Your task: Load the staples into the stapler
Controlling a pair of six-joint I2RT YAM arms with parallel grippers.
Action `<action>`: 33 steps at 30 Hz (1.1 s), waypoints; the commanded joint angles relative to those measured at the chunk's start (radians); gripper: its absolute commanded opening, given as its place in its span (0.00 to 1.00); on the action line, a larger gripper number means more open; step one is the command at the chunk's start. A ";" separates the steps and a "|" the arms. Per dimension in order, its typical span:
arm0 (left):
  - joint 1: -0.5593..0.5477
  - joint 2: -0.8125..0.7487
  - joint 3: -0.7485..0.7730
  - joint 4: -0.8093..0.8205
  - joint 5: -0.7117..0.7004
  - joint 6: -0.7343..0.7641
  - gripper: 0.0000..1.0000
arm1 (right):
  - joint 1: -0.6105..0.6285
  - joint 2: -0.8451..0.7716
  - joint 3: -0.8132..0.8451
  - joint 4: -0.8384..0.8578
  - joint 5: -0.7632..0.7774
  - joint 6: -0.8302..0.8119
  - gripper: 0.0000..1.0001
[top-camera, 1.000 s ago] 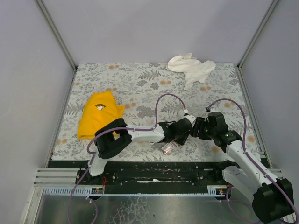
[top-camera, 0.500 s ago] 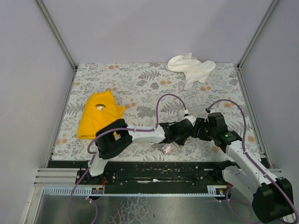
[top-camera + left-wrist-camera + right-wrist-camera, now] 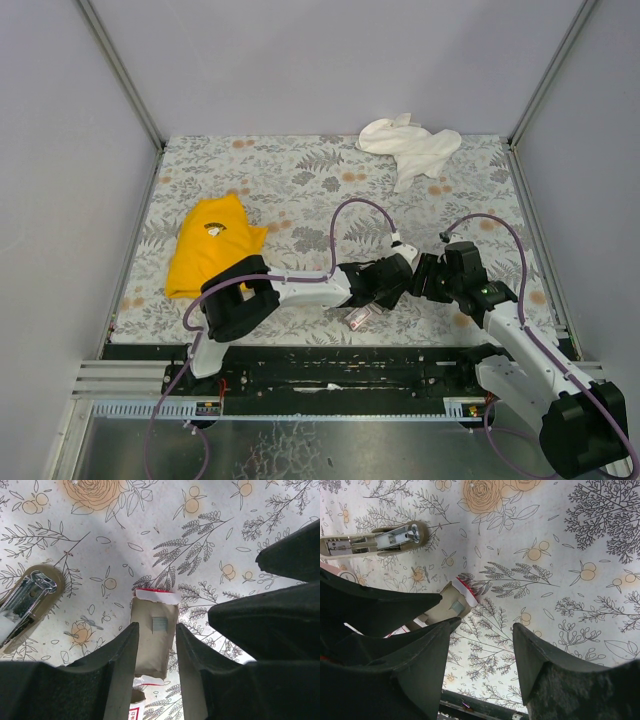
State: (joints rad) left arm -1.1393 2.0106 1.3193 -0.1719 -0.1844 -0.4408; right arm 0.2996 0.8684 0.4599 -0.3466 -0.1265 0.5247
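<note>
The staples' grey-brown tray (image 3: pixel 150 652) with a red and white end sits between the fingers of my left gripper (image 3: pixel 156 626). The fingertips are spread over its two long sides. A short silvery staple strip (image 3: pixel 160 624) lies on it. The tray also shows in the right wrist view (image 3: pixel 451 602). The small stapler (image 3: pixel 25 597) lies open on the table to one side, its metal channel showing. It also shows in the right wrist view (image 3: pixel 375 541). My right gripper (image 3: pixel 486 625) is open and empty over bare table beside the tray.
The box sleeve with its pale printed label (image 3: pixel 132 711) lies under my left gripper. A yellow cloth (image 3: pixel 210 250) lies at the left and a white cloth (image 3: pixel 410 145) at the back right. The two grippers (image 3: pixel 405 282) nearly meet by the table's front edge (image 3: pixel 470 700).
Almost nothing. My left arm has shifted very slightly and its cable loop has moved a little. The right arm and the stapler stay put.
</note>
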 commanded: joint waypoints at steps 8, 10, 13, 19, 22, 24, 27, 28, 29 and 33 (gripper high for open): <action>-0.011 -0.009 -0.002 0.030 -0.017 -0.014 0.29 | -0.009 -0.001 0.006 0.036 -0.033 -0.017 0.60; -0.012 -0.008 -0.002 0.029 -0.017 -0.012 0.28 | -0.009 0.001 0.006 0.038 -0.035 -0.016 0.60; -0.013 -0.002 -0.003 0.025 -0.017 -0.008 0.28 | -0.009 0.004 0.004 0.043 -0.039 -0.014 0.60; -0.019 0.009 0.005 0.015 -0.018 0.000 0.28 | -0.011 0.000 0.004 0.044 -0.041 -0.011 0.60; -0.023 0.017 0.008 0.004 -0.030 0.001 0.27 | -0.011 -0.003 0.005 0.044 -0.042 -0.010 0.60; -0.026 0.017 0.005 0.001 -0.039 0.002 0.26 | -0.011 -0.006 0.004 0.043 -0.040 -0.009 0.60; -0.026 0.019 0.002 0.001 -0.049 0.002 0.24 | -0.012 -0.010 0.003 0.042 -0.039 -0.008 0.60; -0.027 0.020 0.002 0.002 -0.050 0.002 0.24 | -0.012 -0.011 0.002 0.040 -0.039 -0.007 0.60; -0.028 0.018 0.001 0.002 -0.051 0.002 0.23 | -0.013 -0.012 0.003 0.040 -0.039 -0.007 0.60; -0.028 0.021 0.001 0.004 -0.053 -0.001 0.22 | -0.013 -0.019 -0.004 0.039 -0.038 -0.002 0.60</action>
State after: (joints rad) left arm -1.1584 2.0186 1.3193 -0.1799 -0.2028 -0.4480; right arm 0.2935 0.8700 0.4595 -0.3378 -0.1516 0.5232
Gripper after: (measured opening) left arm 0.229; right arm 0.601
